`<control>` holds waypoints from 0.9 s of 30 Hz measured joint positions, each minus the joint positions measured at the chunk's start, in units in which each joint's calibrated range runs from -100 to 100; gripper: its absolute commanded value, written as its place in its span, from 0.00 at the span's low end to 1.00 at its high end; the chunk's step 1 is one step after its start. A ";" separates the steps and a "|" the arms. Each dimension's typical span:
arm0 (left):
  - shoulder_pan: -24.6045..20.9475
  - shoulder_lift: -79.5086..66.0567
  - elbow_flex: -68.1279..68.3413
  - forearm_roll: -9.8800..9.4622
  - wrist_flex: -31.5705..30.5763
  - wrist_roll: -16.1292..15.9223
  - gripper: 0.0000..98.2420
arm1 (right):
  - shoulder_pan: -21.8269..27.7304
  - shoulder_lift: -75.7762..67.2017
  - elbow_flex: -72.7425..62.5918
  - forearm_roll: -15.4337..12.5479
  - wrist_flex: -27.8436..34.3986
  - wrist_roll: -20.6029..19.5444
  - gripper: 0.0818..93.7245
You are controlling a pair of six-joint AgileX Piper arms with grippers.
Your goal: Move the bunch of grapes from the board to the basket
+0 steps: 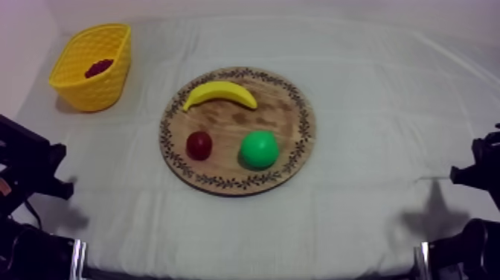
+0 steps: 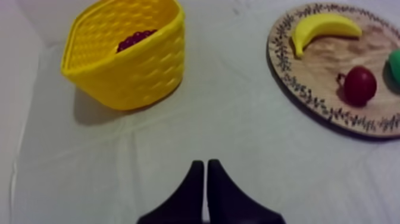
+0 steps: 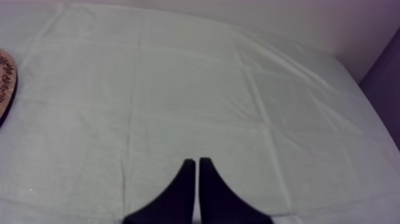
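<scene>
Bunch of grapes [image 1: 98,68] inside yellow basket [image 1: 97,94], far left; left gripper [image 2: 205,170] closed, empty; right gripper [image 3: 196,162] closed, empty

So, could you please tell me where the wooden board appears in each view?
Top view: the board lies mid-table, banana on it, right of the yellow basket.
Left wrist view: the board sits ahead of the shut left hand, across the cloth from the yellow basket.
Right wrist view: a sliver of the board lies on the cloth, ahead of the shut right hand and off to one side.
Shared landmark: the board's patterned rim.
</scene>
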 measured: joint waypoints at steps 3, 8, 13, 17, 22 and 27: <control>-0.12 -3.87 0.22 -0.08 0.17 3.34 0.00 | 0.00 0.00 0.00 0.00 0.00 0.00 0.00; 0.05 -10.72 0.68 -0.08 0.24 10.24 0.00 | 0.00 0.00 0.00 0.00 0.00 0.00 0.00; 0.46 -16.22 1.30 -0.08 0.32 14.19 0.00 | 0.00 0.00 0.00 0.00 0.00 0.00 0.00; 0.53 -17.21 1.53 -0.15 0.23 14.51 0.00 | 0.00 0.00 0.00 0.00 0.00 0.00 0.00; 0.61 -17.54 1.60 -0.09 0.23 14.51 0.00 | 0.00 0.00 0.00 0.00 0.00 0.00 0.00; 0.65 -17.54 1.60 -0.09 0.23 14.48 0.00 | 0.00 0.00 0.00 0.00 0.00 0.00 0.00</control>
